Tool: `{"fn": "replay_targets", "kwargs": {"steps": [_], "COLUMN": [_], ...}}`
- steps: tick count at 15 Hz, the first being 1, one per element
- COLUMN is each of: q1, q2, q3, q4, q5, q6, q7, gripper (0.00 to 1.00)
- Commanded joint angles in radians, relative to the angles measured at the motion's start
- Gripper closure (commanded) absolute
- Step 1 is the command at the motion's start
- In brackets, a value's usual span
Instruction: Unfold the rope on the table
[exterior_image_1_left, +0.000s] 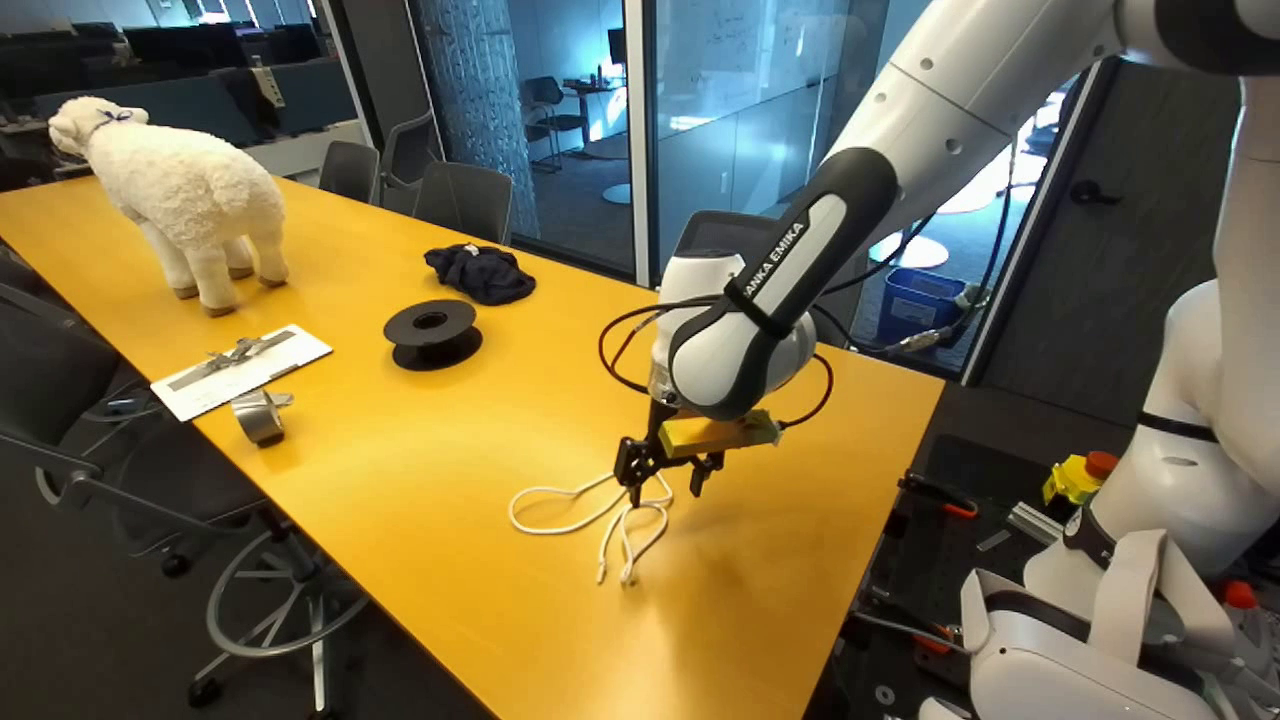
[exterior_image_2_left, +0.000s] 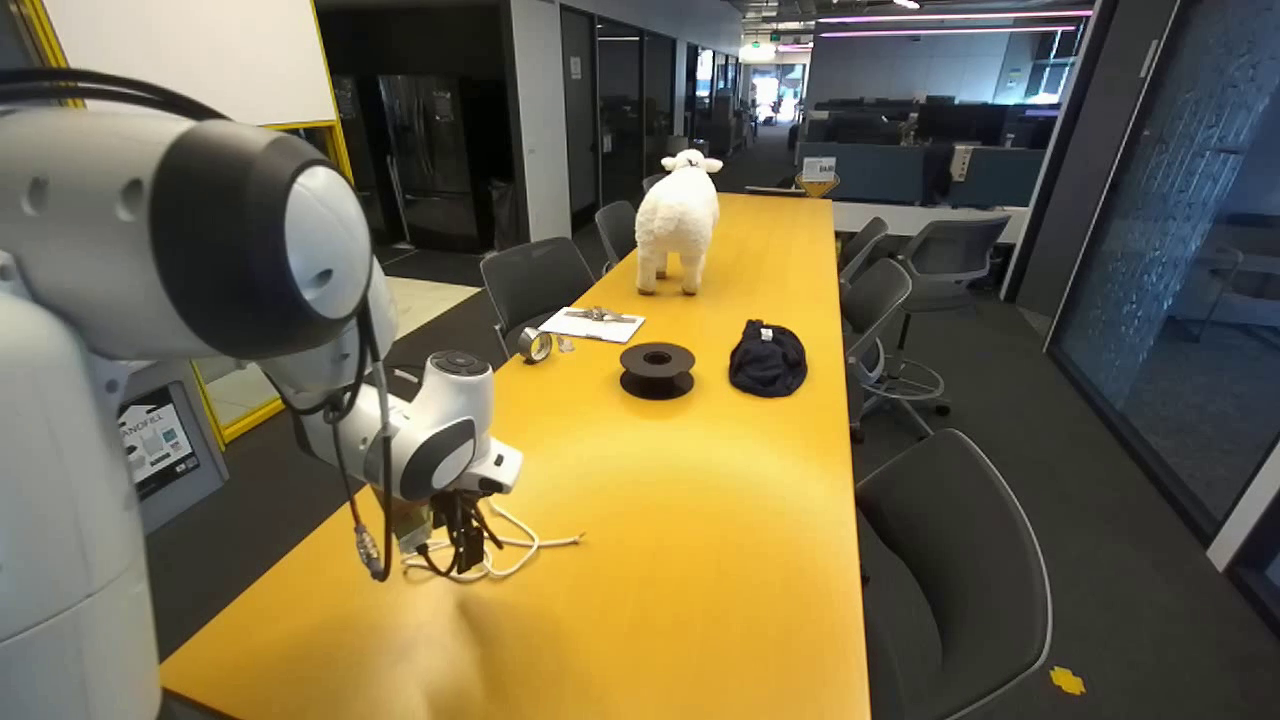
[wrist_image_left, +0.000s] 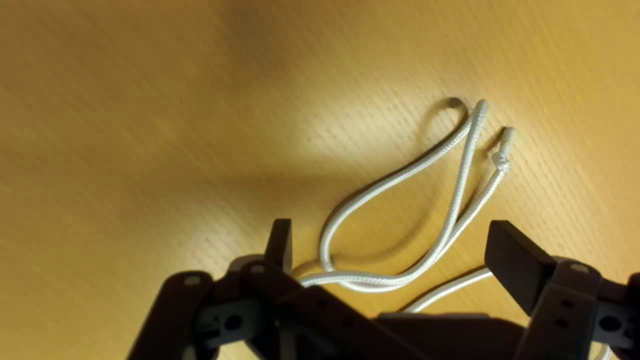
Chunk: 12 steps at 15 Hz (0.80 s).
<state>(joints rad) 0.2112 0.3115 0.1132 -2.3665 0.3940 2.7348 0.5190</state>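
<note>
Rope (wrist_image_left: 442, 243), white and thin with a braided sheath, lies in loose, overlapping loops on the glossy yellow-orange surface (exterior_image_1_left: 540, 410), beneath a two-fingered black pincer (wrist_image_left: 392, 247). The pincer is released: in the wrist view its fingers (wrist_image_left: 510, 260) stand wide apart and grip nothing. How high they hang above the rope is hard to tell.

Between the fingers and reaching past their tips, a narrow loop of rope doubles over itself; its far bend seems to arch slightly off the surface. Beside that bend, a free end sticks out with a small knot (wrist_image_left: 500, 161) near its tip. In an exterior view, a wider loop spreads out on the side toward a black spool (exterior_image_1_left: 432, 338).

The rope should be light, soft and hard to damage; it will follow a pull but crumple under a push. The braid probably gives fair grip, though so thin a cord could slip from a loose pinch. Just behind the knot looks the best hold: the knot should stop it sliding, and a slow draw away from the overlap should loosen the loop.

Farther along the surface are a tape roll (exterior_image_1_left: 255, 418), a dark cloth (exterior_image_1_left: 480, 273) and a white toy sheep (exterior_image_1_left: 190, 190).
</note>
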Motion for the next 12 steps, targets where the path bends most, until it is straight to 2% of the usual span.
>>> {"fn": "replay_targets", "kwargs": {"steps": [1, 6, 12], "q1": [0.052, 0.073, 0.084], "q2": [0.127, 0.23, 0.294], "q3": [-0.014, -0.033, -0.061], "q4": [0.143, 0.263, 0.329], "q5": [-0.019, -0.024, -0.052], "q6": [-0.002, -0.021, -0.033], "q7": [0.147, 0.251, 0.315], "gripper": [0.0, 0.0, 0.0]}}
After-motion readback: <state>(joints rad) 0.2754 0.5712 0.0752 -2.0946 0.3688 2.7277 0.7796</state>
